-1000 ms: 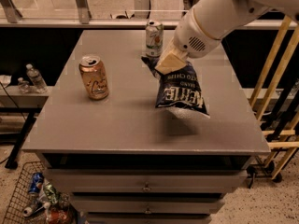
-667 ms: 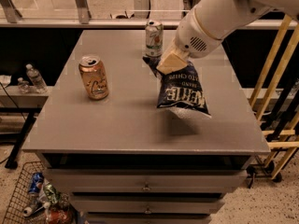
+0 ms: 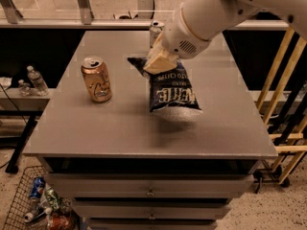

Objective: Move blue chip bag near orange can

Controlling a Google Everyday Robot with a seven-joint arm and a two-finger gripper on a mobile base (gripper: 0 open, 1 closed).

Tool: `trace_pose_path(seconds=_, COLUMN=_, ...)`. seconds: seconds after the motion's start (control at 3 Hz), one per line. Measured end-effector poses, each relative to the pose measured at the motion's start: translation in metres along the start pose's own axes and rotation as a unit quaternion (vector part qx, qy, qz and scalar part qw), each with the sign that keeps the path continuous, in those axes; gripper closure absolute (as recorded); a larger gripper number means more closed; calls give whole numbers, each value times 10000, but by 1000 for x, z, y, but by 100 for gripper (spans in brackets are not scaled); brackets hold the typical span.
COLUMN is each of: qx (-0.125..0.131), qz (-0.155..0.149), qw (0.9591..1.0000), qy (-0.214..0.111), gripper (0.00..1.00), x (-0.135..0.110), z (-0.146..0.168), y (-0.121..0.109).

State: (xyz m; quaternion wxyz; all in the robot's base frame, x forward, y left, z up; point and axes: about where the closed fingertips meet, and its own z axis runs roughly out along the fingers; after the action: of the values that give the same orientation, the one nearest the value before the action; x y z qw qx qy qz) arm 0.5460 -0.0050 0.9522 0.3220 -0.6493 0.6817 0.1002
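The blue chip bag point(image 3: 171, 94) hangs above the grey table point(image 3: 120, 123), held by its top edge, white lettering facing me. My gripper point(image 3: 157, 63) is shut on the bag's upper left corner, at the table's middle. The orange can point(image 3: 96, 79) stands upright on the table to the left of the bag, about a can's length away from it.
A white-and-green can point(image 3: 155, 32) stands at the table's back, partly hidden behind my arm. Drawers sit under the tabletop. A wire basket of bottles point(image 3: 36, 207) is on the floor at lower left. Wooden rails point(image 3: 283, 80) stand to the right.
My gripper and the lifted bag have shifted a little to the left, toward the orange can. The cans have not moved.
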Motion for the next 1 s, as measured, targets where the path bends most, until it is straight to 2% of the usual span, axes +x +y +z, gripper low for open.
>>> trace_pose_path(seconds=0.33, qx=-110, qz=-777, qw=9968, qy=-129, gripper=100, x=-24, z=13, y=5)
trace_pose_path(seconds=0.67, qx=-334, qz=-1380, qw=9899, qy=-61, gripper=100, x=-39, z=33, y=14)
trace_pose_path(seconds=1.0, qx=-534, qz=-1688, qw=9842, qy=6, gripper=100, x=-45, z=50, y=20)
